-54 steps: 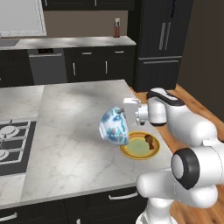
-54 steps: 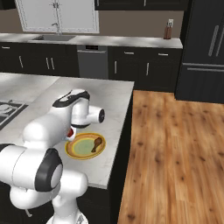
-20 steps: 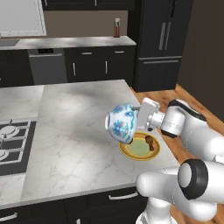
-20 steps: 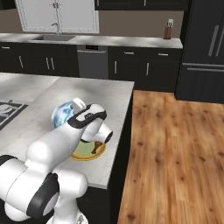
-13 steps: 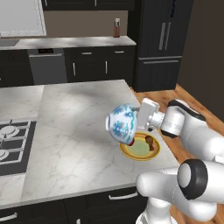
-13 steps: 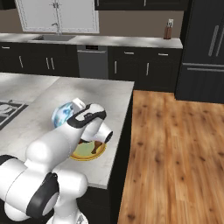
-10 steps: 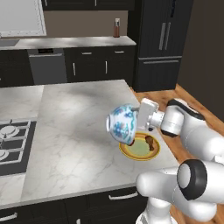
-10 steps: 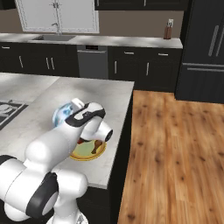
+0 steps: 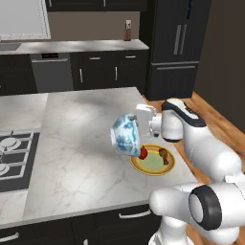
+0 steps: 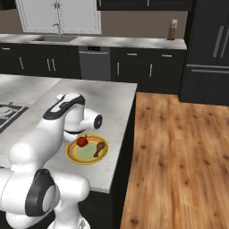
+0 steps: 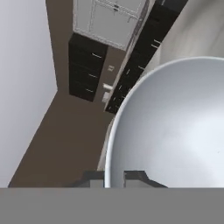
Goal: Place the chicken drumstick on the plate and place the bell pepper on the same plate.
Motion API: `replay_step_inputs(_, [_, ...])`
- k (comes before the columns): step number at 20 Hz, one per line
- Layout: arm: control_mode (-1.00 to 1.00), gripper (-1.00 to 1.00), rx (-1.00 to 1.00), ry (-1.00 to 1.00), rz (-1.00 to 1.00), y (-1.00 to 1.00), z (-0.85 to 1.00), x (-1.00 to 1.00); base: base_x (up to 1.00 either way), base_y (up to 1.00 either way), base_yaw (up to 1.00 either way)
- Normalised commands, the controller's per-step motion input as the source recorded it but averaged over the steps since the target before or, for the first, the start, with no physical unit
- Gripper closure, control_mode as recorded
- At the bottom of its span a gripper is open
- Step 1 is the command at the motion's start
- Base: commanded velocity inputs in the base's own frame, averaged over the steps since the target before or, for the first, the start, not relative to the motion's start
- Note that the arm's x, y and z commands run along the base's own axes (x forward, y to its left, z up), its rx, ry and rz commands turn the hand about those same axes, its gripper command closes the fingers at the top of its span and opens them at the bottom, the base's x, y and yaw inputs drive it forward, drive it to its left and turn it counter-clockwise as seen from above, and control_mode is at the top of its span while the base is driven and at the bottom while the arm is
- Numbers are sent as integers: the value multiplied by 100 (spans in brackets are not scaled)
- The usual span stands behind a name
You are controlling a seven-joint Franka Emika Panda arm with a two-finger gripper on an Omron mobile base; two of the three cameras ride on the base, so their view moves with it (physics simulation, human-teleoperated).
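**Dark kitchen, marble surface, bowl tipped over the plate**

Marble island surface [image 9: 72, 139] among black cabinets, wood floor to the right. Near its right edge, the plate [image 10: 74, 157], yellow-rimmed, pale green inside. Already on it: drumstick [image 10: 99, 148] toward the right side, pepper [image 10: 82, 141] just inside the rim on the arm's side; both seen again from the left as drumstick [image 9: 164, 155] and pepper [image 9: 142, 152]. Above the plate's left edge, a blue-patterned bowl [image 9: 126, 135] tilted on its side, rim pinched between the jaws [image 11: 113, 176], pressed tight on the thin wall, white inside of the bowl [image 11: 175, 131] turned toward the hand camera.

Judged from this: both items delivered, task all but done; remaining work only to get the bowl clear. Best done by lifting away from the plate first, then levelling the bowl and setting it down on bare marble well apart from the food. Worth avoiding: sweeping low across the plate, knocking the pepper over the rim, or letting go while tilted
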Motion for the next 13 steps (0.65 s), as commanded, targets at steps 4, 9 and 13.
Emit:
replay_step_inputs(4, [-100, 100, -40, 4, -2, 100, 0, -3, 0, 0, 0])
replay_step_inputs(9, [-100, 100, -39, 8, 0, 97, 5, 0, 0, 0, 0])
replay_step_inputs(13, [-100, 100, -38, 10, 0, 67, 10, 0, 0, 0, 0])
